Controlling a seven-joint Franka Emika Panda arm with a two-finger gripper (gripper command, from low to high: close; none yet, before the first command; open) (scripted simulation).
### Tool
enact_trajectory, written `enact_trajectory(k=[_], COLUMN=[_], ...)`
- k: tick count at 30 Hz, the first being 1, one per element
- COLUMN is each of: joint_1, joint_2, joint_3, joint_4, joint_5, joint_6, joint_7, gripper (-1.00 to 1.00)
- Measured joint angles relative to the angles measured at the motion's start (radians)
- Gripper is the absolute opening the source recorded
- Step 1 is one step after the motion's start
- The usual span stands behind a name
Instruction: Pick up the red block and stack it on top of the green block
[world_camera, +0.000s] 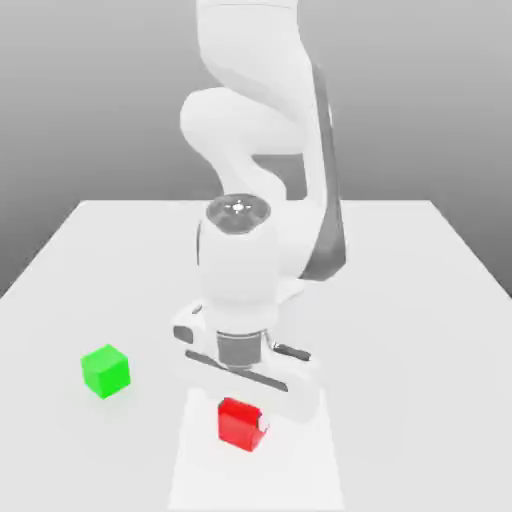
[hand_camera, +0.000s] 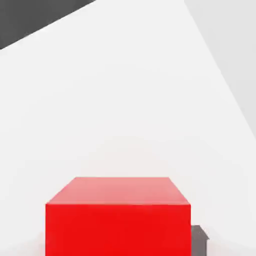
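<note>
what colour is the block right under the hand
Bright red, plain faces. The red block shows best in the hand view.

There was one red block (world_camera: 241, 423), a small cube, and one green block (world_camera: 105, 371), a cube of about the same size, which made two blocks in all and no more than one of either colour. Both stood on one white table (world_camera: 420, 300). One white robot arm (world_camera: 262, 150) reached over that table, and it carried one gripper (world_camera: 243, 412). In the hand view the count of blocks came to one, the red one (hand_camera: 118, 220), and beside it showed one dark grey fingertip (hand_camera: 199, 240) of the gripper.
</note>
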Motion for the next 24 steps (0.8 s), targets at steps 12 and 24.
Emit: enact_trajectory(k=[12, 24], joint_1=[-0.082, -0.328], joint_2=[-0.3, -0.448], joint_3=[-0.088, -0.333], joint_4=[-0.05, -0.12], joint_5=[-0.056, -0.164], joint_6=[-0.243, -0.321], joint_7=[-0.07, -0.381], gripper=[-1.0, -1.0])
